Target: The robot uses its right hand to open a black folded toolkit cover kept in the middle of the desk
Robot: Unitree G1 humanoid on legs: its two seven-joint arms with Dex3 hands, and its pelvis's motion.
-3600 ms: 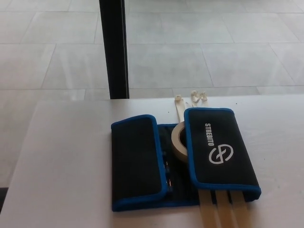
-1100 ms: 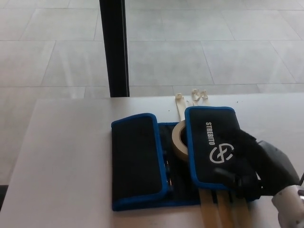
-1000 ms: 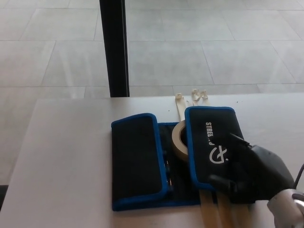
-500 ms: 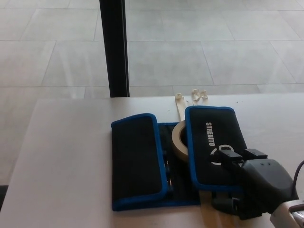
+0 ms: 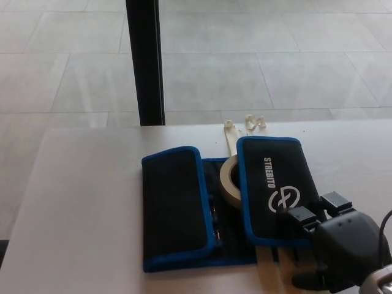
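The black toolkit cover [image 5: 174,202] with blue trim lies in the middle of the desk [image 5: 79,202]. Both its side flaps are folded inward. The right flap [image 5: 272,184] bears a white logo and lies flat, resting partly on a roll of beige tape [image 5: 228,182]. My right hand [image 5: 337,242] is at the flap's near right corner. Its two fingertips [image 5: 300,214] sit at the flap's near edge, and the thumb is lower, near the picture's bottom edge. The hand is open and holds nothing. The left hand does not show.
Beige strips [image 5: 230,130] stick out from under the cover at its far side, and more beige strips [image 5: 269,275] show at its near side. A black post [image 5: 144,61] stands behind the desk's far edge, with a tiled floor beyond.
My right hand came in from the lower right and lay over the right flap's logo. It has since drawn back to the flap's near right corner. The flap has not lifted.
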